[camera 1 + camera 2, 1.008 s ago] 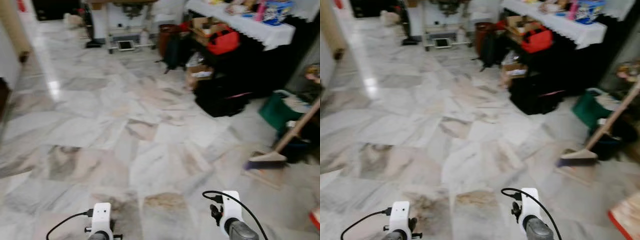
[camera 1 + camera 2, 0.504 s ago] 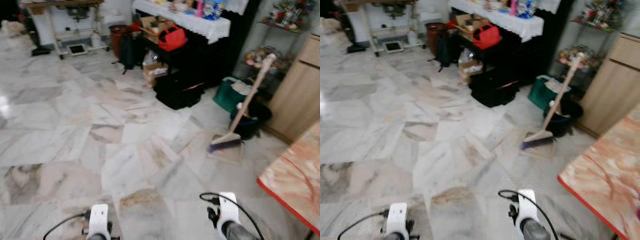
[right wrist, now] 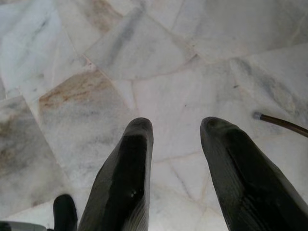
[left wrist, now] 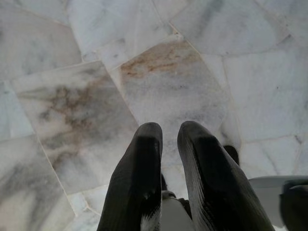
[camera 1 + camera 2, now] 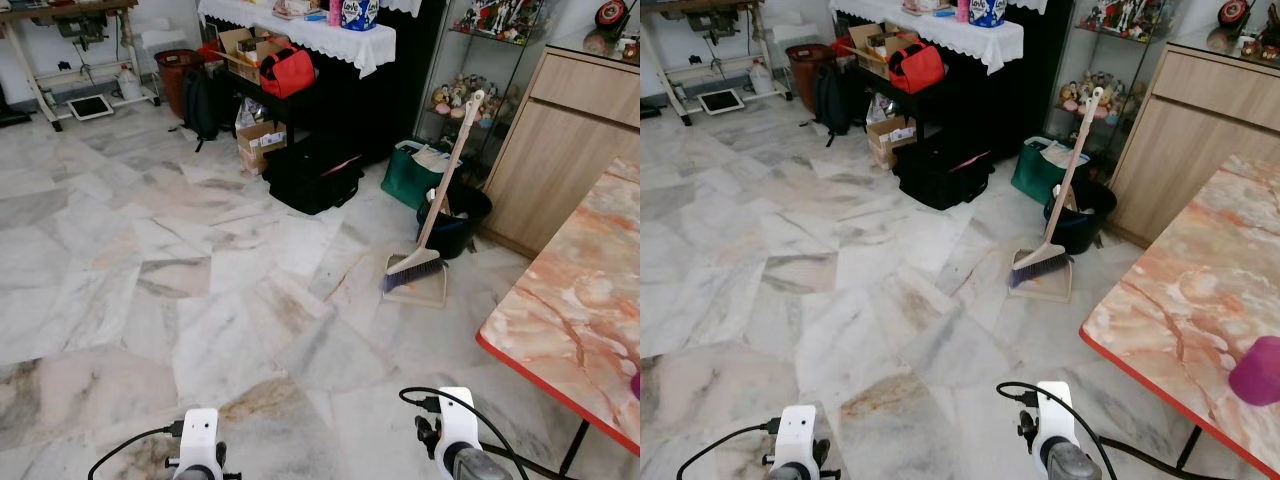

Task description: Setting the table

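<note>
home: marble floor (image 5: 200, 250), broom (image 5: 432, 225), figurine cabinet (image 5: 480, 60)

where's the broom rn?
Broom stands ahead-right in the eye views, leaning on the black bin, bristles in a dustpan, left of the marble table.

I see marble floor (image 5: 150, 250), white-grey, brown patches. Table (image 5: 1200, 300): pink-orange marbling, red edge. Purple cup (image 5: 1260, 370). Red bag (image 5: 287, 72), black suitcase (image 5: 310, 175), green bag (image 5: 408, 178), white lace cloth (image 5: 300, 35), tan wood cabinet (image 5: 560, 150).

text: none legible | blue-white pack (image 5: 359, 13) on clothed table: print too small to read
</note>
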You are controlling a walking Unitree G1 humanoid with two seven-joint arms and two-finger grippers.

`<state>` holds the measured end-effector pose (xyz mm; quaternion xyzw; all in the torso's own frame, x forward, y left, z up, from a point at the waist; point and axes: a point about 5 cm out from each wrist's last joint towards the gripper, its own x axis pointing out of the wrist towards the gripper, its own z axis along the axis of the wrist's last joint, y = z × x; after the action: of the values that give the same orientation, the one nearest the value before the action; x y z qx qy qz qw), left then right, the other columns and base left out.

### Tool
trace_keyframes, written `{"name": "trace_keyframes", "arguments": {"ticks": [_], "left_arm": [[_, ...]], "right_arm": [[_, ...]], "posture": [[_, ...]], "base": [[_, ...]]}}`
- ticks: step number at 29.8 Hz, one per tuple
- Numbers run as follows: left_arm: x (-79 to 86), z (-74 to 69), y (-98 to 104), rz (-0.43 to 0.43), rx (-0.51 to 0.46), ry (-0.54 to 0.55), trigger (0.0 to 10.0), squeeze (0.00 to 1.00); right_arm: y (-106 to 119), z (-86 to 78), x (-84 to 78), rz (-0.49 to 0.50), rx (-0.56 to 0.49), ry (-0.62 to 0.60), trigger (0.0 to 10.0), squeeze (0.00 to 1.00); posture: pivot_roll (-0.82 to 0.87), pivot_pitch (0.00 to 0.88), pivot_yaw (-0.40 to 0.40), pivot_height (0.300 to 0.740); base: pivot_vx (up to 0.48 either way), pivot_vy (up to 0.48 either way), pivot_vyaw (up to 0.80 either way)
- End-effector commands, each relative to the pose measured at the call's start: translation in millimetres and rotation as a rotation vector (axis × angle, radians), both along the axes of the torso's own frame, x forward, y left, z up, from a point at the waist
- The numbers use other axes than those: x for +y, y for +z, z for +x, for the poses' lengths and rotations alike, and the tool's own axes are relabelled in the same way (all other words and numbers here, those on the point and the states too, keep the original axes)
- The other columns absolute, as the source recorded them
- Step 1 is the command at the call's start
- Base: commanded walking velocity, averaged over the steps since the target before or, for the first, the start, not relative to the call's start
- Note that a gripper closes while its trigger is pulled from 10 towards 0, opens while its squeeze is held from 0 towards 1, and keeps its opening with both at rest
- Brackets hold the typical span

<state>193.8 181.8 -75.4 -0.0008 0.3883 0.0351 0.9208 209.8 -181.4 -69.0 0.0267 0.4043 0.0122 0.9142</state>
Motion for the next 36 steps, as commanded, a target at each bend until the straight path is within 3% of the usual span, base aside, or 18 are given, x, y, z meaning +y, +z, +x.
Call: {"name": "trace_keyframes", "arguments": {"ticks": [1,36], "left_arm": [[-4.8,-0.6,-1.3,-0.001,0.013,-0.011,10.0,0.00],[-6.0,-5.9,-4.5,-0.010,0.038,-0.010,10.0,0.00]], "right_arm": [[1.7,1.9,-6.1,-0.022,0.000,0.001,10.0,0.00],[-1.8,-4.1,-9.7,-0.050,0.033,0.002,10.0,0.00]], "posture": [[-0.02,0.000,-0.051,0.740],[-0.03,0.000,-0.058,0.740]], "base": [[0.000,0.000,-0.61],[0.000,0.000,-0.60]]}}
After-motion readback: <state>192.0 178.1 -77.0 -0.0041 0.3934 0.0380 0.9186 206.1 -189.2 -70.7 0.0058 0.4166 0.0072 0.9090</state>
